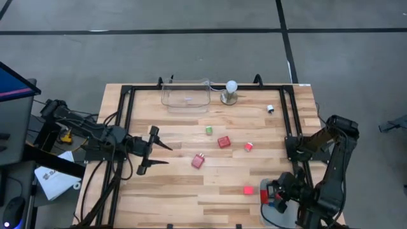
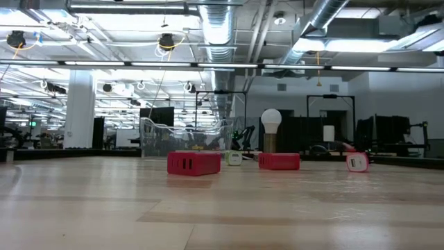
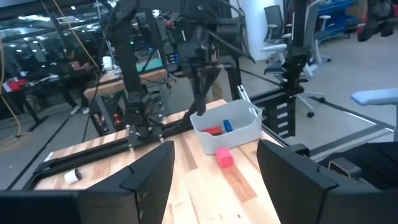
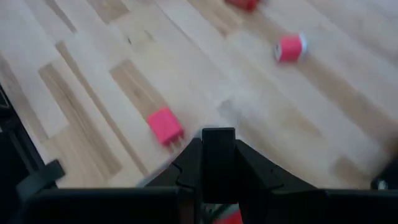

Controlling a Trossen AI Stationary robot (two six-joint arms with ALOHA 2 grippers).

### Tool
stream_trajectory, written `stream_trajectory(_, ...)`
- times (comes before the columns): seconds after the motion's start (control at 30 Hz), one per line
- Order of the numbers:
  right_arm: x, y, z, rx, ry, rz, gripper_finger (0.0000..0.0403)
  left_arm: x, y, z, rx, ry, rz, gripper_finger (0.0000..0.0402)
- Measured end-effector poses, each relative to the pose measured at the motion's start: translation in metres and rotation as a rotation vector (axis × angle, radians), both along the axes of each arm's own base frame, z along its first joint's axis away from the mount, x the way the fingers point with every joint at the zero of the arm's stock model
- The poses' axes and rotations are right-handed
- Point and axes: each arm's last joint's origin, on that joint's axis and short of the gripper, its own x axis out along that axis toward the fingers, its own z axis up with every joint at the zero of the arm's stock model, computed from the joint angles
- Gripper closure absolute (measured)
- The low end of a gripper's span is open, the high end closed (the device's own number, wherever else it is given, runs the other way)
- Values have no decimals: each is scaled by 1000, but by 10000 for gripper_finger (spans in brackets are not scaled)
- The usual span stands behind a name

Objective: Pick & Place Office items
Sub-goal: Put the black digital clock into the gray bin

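Office items lie scattered on the wooden table: a green piece (image 1: 208,130), a red block (image 1: 224,141), a red-and-white piece (image 1: 248,146), a pink block (image 1: 198,160), another pink block (image 1: 248,189) and a black-and-white piece (image 1: 270,109). My left gripper (image 1: 162,154) stands open above the table's left part, pointing level toward the right edge, with nothing between its fingers. My right gripper (image 1: 270,191) hangs at the near right corner by the white bin (image 3: 227,127), shut on a small black piece (image 4: 219,146). My right gripper pinches the small black piece between its two fingers (image 4: 186,163), and only the piece's end face (image 4: 219,138) shows between the tips. The fingers slant downward. The piece is lifted clear of the table.
The white bin holds a red and a blue piece (image 3: 227,124). At the far edge stand a clear container (image 1: 186,95) and a white ball on a round metal base (image 1: 230,92). Black frame rails (image 1: 127,127) run along the table's left, right and far sides.
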Motion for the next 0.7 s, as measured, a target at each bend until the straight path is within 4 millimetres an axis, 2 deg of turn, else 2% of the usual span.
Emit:
stream_trajectory(0.2, -7, 15, -15, 34, 30, -28, 348, 0, 0, 0, 1, 0, 14, 175)
stream_trajectory(0.43, -4, 27, -41, -38, 110, -35, 348, 0, 0, 0, 1, 0, 14, 175)
stream_trajectory(0.7, -9, 33, -48, -51, 120, -12, 342, 0, 0, 0, -7, 0, 14, 175)
